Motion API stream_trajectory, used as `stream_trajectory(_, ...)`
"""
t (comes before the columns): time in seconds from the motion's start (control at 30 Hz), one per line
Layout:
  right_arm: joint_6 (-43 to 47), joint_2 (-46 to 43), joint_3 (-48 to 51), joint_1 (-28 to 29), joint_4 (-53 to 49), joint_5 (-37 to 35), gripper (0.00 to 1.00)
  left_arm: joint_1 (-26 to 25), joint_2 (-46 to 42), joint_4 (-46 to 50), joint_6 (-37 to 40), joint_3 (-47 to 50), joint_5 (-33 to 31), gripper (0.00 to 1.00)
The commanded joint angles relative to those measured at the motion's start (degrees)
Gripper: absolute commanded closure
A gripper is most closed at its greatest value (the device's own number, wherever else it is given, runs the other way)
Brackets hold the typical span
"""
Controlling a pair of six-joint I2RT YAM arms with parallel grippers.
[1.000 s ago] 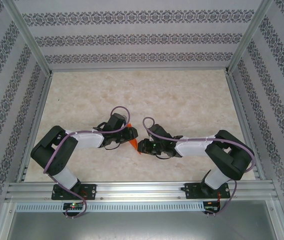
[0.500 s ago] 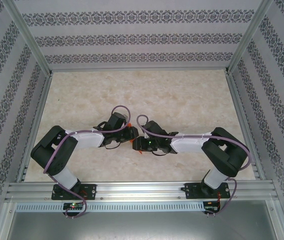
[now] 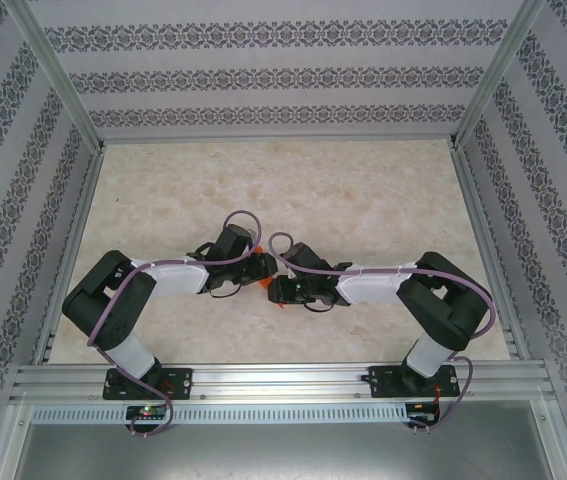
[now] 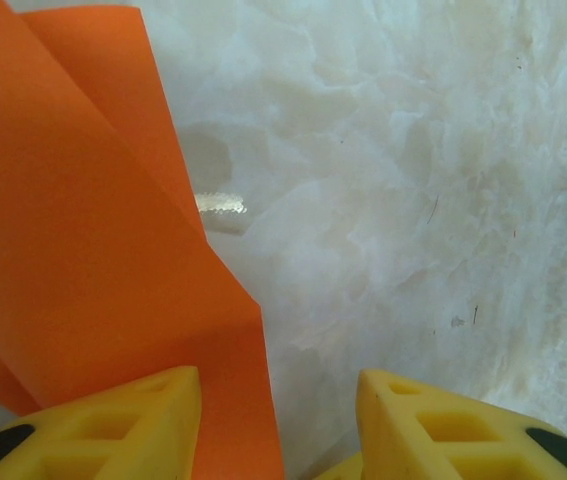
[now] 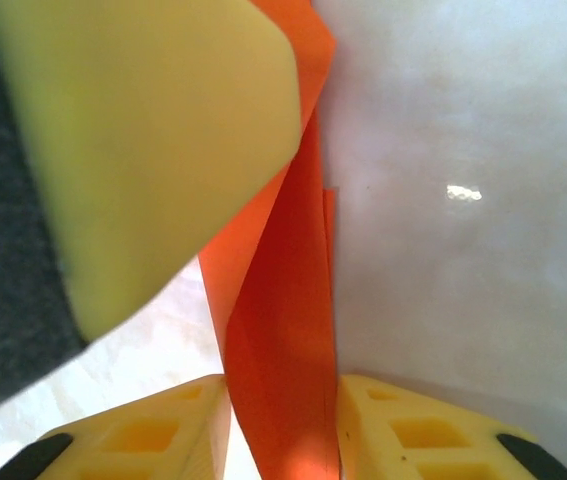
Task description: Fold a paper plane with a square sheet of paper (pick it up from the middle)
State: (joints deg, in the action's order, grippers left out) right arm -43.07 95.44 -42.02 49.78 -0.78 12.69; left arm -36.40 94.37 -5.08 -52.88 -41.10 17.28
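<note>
The square sheet of paper point(image 4: 83, 250) is bright orange and folded into several layers. Its folded strip point(image 5: 283, 300) runs up between the fingers of my right gripper point(image 5: 283, 400), which is part open around it, still closing. My left gripper point(image 4: 281, 400) stands open: the paper lies against its left finger point(image 4: 133, 420), and bare table shows in the rest of the gap. From above, the two grippers meet tip to tip, left gripper point(image 3: 264, 268) and right gripper point(image 3: 274, 291), with only slivers of the orange paper point(image 3: 266, 286) showing between them. A left finger point(image 5: 143, 130) looms large in the right wrist view.
The marble-patterned table point(image 3: 293, 190) stretches out behind the arms. Aluminium frame rails point(image 3: 73, 250) and patterned walls point(image 3: 263, 80) enclose it on three sides. Purple cables point(image 3: 238, 220) loop above both wrists.
My right arm has moved left until its gripper meets the left one. Less orange shows from above. The left arm has stayed still.
</note>
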Motion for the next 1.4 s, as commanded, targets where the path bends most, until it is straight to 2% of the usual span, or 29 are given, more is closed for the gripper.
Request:
stream_trajectory(0.0, 0.0, 1.6, 0.5, 0.5, -1.2, -1.8, 0.72, 0.5, 0.7, 0.1, 1.3, -1.8, 0.6, 0.55)
stream_trajectory(0.13, -1.7, 1.6, 1.6, 0.1, 1.0, -0.9, 0.79, 0.5, 0.6, -0.1, 1.6, -2.0, 0.8, 0.54)
stream_trajectory(0.37, -3.7, 1.3, 3.2, -0.9, 4.1, 0.7, 0.85, 1.0, 1.6, 0.3, 1.7, -2.1, 0.1, 0.54)
stream_trajectory(0.77, -4.5, 2.3, 2.3, -1.0, 0.5, -1.1, 0.90, 1.4, 4.3, -0.5, 2.1, -2.1, 0.5, 0.54)
stream_trajectory(0.9, -5.0, 1.4, 2.8, -0.8, -0.3, -2.4, 0.90, 1.5, 4.7, 0.3, 1.8, -1.4, 0.5, 0.54)
stream_trajectory(0.97, -5.3, 0.0, 3.2, -0.8, 0.0, -2.4, 0.84, 1.5, 5.1, 0.7, 1.9, -1.3, 0.8, 0.55)
stream_trajectory(1.2, -5.4, -10.2, 4.5, -1.7, 0.9, -3.9, 0.82, 1.4, 5.3, 1.1, 2.5, -1.5, 1.6, 0.55)
stream_trajectory(1.3, -5.5, -10.0, 4.9, -2.2, 6.2, 2.5, 0.93, 1.5, 5.5, 1.0, 2.5, -1.9, 1.7, 0.55)
stream_trajectory(1.37, -6.7, -7.6, 4.7, -1.8, 10.7, 6.7, 0.96, 1.4, 5.6, 1.2, 2.7, -2.2, 1.9, 0.55)
